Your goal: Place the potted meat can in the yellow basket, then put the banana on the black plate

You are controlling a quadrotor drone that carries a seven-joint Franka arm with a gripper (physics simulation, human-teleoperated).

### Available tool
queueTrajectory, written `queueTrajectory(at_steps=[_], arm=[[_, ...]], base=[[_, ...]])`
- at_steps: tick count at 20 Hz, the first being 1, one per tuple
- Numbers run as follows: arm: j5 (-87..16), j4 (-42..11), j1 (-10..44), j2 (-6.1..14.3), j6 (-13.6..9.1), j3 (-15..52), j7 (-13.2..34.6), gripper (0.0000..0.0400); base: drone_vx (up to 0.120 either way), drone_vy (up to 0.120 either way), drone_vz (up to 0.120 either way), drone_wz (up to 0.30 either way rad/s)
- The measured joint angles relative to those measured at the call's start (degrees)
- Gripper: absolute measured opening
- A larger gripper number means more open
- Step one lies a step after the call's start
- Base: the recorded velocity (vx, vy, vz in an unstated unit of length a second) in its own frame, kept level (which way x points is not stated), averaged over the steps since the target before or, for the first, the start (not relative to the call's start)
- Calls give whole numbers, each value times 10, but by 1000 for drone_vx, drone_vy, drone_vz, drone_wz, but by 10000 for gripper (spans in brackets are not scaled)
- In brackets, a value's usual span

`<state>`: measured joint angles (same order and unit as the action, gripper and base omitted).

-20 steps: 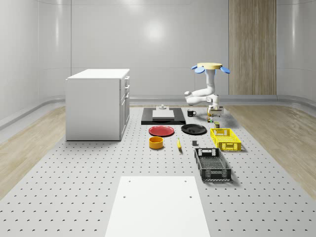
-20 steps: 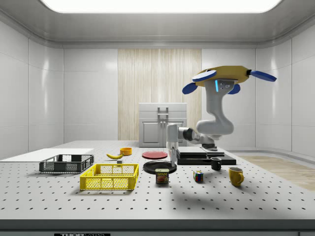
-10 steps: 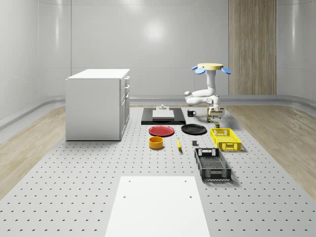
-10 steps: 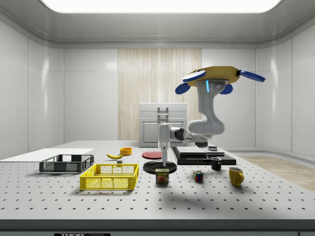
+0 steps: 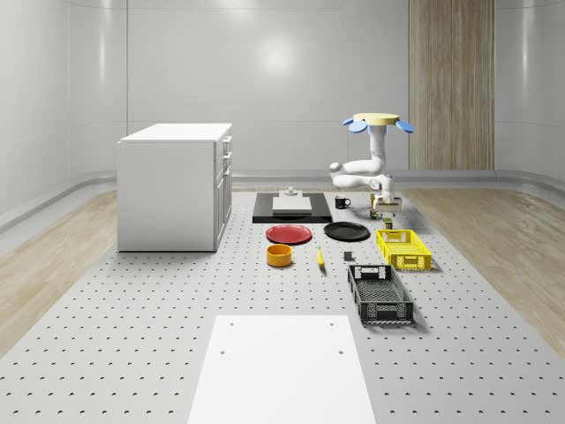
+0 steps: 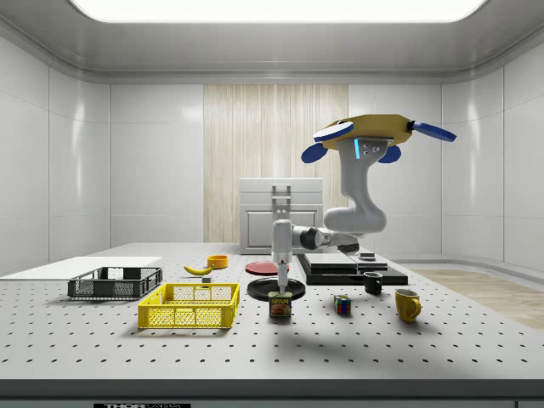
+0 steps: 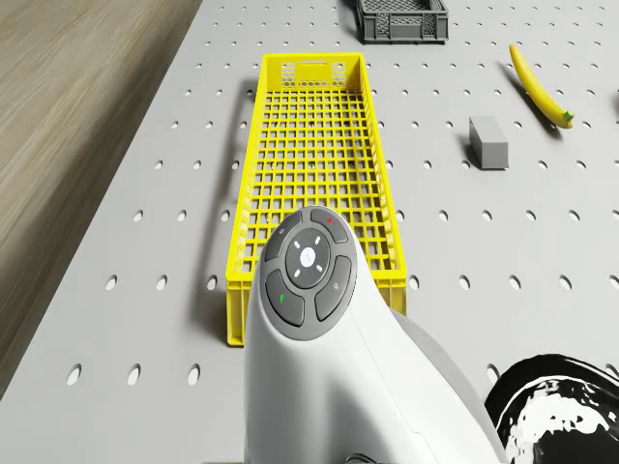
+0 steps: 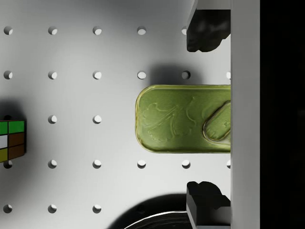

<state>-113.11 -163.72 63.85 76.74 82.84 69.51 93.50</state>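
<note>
The potted meat can (image 6: 280, 305) stands on the table just off the near end of the yellow basket (image 6: 189, 306). In the wrist view its green lid (image 8: 183, 119) lies between my two fingertips (image 8: 207, 28), with a gap on each side. My gripper (image 6: 281, 286) is open and points straight down just above the can. The drone (image 6: 374, 136) hovers beyond the can, toward the side view's right. The banana (image 5: 320, 257) lies left of the basket (image 5: 403, 248) in the whole-scene view, in front of the black plate (image 5: 346, 231).
A Rubik's cube (image 6: 342, 304), a dark mug (image 6: 372, 283) and a yellow mug (image 6: 407, 304) stand to the side view's right of the can. A dark crate (image 5: 379, 293), grey block (image 7: 487, 142), red plate (image 5: 289, 233), orange bowl (image 5: 279, 254) and white cabinet (image 5: 175, 185) are also there.
The drone and arm have shifted to the side view's left. The gripper has come over the can and lowered toward it.
</note>
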Motion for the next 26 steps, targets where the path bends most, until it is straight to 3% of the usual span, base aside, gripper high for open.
queueTrajectory(at_steps=[9,20,24,26], arm=[[-43,17,6,15,35,-48,-2,400],[-42,40,27,13,43,-46,-2,400],[-40,43,30,15,46,-44,-3,315],[-40,44,31,17,46,-43,-1,303]], base=[[0,0,0,0],[0,0,0,0],[0,0,0,0],[0,0,0,0]])
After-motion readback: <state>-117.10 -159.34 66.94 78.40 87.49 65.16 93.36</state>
